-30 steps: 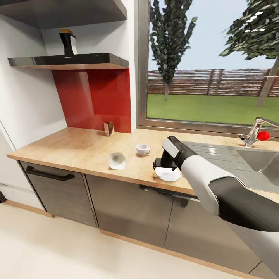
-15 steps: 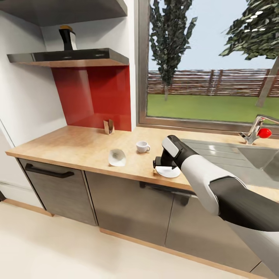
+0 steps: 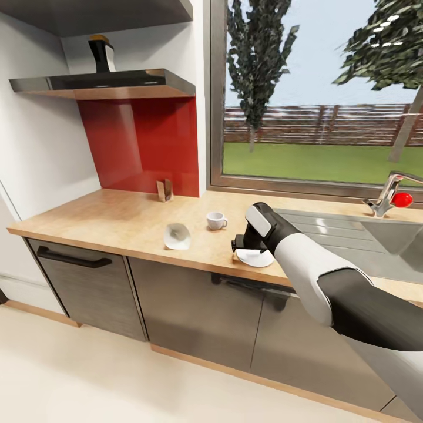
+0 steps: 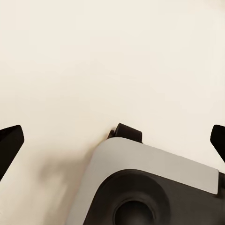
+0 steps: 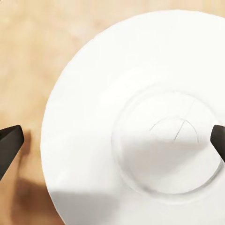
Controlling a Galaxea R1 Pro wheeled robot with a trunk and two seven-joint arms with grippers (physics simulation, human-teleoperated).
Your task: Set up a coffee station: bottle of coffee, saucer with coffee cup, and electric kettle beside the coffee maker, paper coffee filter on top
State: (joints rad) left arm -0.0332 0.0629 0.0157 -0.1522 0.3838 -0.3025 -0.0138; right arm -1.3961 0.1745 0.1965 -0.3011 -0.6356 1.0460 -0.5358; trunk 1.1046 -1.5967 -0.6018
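**Right gripper over the saucer, head view tipped a little**

Since a second ago the whole head view has slid slightly, so the shelf and bottle sit higher in it; that is camera motion. Against the worktop, the saucer [image 3: 255, 258] still lies flat, as before.

- Right gripper [image 3: 242, 244]: above the saucer's rim on the side nearer the cup, pointing down. In the right wrist view its two dark fingertips [image 5: 9, 144] stand wide apart at either edge of the picture, with the saucer [image 5: 140, 122] between and beneath them. Whether they touch the plate, I cannot tell.
- Left gripper [image 4: 112, 140]: fingertips spread wide, pale floor [image 4: 93, 56] below, part of the robot's grey base [image 4: 154, 183] under it.
- Coffee cup [image 3: 215, 221]: upright on the kitchen countertop [image 3: 106, 220], near the right gripper, beyond it toward the window, apart from the saucer.
- Paper coffee filter [image 3: 176, 236]: on the countertop, farther out to the gripper's left than the cup.
- Bottle of coffee [image 3: 103, 54]: standing on the kitchen shelf [image 3: 106, 82], well above and far left of the gripper.
- Small brown holder [image 3: 165, 190]: against the red backsplash [image 3: 141, 147].
- Sink [image 3: 388, 235] with tap [image 3: 390, 197]: to the gripper's right.
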